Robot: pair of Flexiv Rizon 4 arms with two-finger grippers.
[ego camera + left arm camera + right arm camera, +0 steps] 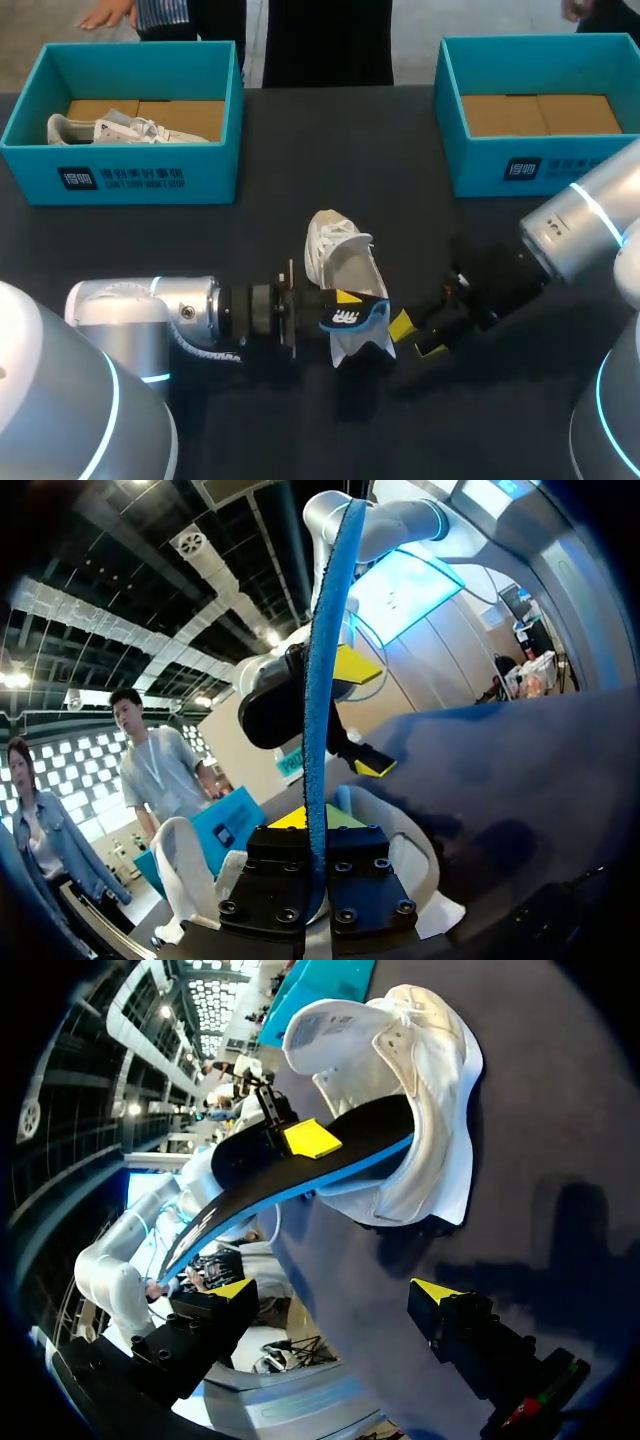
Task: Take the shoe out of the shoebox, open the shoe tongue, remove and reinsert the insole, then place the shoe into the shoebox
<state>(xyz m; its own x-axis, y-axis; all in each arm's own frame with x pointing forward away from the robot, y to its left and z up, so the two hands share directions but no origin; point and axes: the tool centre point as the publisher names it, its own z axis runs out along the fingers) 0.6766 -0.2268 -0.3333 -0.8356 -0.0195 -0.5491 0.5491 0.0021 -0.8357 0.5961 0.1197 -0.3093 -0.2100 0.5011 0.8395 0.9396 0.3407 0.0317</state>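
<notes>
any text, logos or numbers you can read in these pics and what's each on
left shoebox, front wall: white print on a dark label, too blurred to read
right shoebox, front wall: same label, also too blurred
insole, blue heel end: a white mark, not readable as letters
shoe, inside of tongue: greyish patch, too blurred to tell
nothing else reads clearly

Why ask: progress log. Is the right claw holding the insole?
No: right claw hangs open; left claw grips the insole.
</notes>
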